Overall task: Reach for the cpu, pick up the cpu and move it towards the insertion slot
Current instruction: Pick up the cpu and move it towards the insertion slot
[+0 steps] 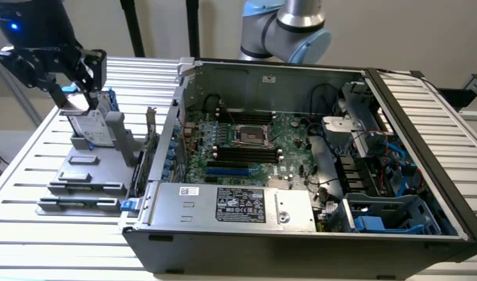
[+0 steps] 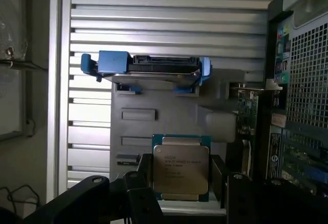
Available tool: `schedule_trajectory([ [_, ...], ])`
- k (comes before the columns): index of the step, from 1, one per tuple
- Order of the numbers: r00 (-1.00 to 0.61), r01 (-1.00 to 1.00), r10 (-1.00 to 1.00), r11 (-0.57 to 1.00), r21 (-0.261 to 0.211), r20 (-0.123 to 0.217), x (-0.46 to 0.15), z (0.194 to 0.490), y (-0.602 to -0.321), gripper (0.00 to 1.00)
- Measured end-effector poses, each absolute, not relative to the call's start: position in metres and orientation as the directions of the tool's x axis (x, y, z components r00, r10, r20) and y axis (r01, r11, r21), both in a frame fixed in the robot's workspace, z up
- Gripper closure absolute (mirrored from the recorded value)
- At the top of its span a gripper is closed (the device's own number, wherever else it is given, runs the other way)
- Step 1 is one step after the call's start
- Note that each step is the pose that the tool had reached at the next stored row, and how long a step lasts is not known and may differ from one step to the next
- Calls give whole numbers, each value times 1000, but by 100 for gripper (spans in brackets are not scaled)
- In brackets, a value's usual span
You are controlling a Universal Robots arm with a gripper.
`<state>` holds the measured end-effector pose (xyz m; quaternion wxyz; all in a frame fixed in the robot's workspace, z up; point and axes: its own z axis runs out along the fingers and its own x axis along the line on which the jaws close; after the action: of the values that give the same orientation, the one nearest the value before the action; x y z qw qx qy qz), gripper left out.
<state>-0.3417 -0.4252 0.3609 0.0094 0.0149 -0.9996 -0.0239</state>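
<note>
The cpu (image 2: 180, 167), a small square chip with a silver top and a green-blue rim, sits between my gripper's (image 2: 180, 185) dark fingers (image 2: 141, 183), which touch its two sides. It is lifted above the grey holder. In the exterior view my gripper (image 1: 76, 100) hangs at the far left, over the holder and well apart from the computer case. The insertion slot (image 1: 249, 136), a silver-framed square socket with a dark centre, lies on the green board inside the open case.
A hard drive in a blue frame (image 2: 154, 70) stands on the grey holder (image 1: 82, 175) just below my gripper. The case wall (image 1: 175, 134) rises between holder and board. Memory slots (image 1: 242, 155), cables (image 1: 332, 175) and a power supply (image 1: 238, 205) surround the socket.
</note>
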Motion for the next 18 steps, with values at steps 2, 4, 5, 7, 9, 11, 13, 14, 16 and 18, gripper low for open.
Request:
schedule_trajectory([
  [2, -999, -29, -30, 998, 48, 18, -333, 366, -425, 45],
  [4, -999, -29, -30, 998, 48, 18, -324, 370, -425, 45],
  [5, -999, -29, -30, 998, 48, 18, -319, 372, -425, 45],
  [7, -999, -29, -30, 998, 49, 18, -310, 375, -425, 45],
  [9, -999, -29, -30, 998, 49, 18, -301, 377, -425, 45],
  [11, -999, -29, -30, 998, 50, 19, -292, 379, -425, 45],
  [13, -999, -29, -30, 998, 50, 19, -283, 381, -425, 45],
  [14, -999, -29, -30, 998, 50, 19, -278, 381, -425, 45],
  [16, -999, -29, -30, 998, 50, 19, -269, 382, -424, 45],
  [18, -999, -29, -30, 998, 50, 19, -260, 383, -424, 45],
])
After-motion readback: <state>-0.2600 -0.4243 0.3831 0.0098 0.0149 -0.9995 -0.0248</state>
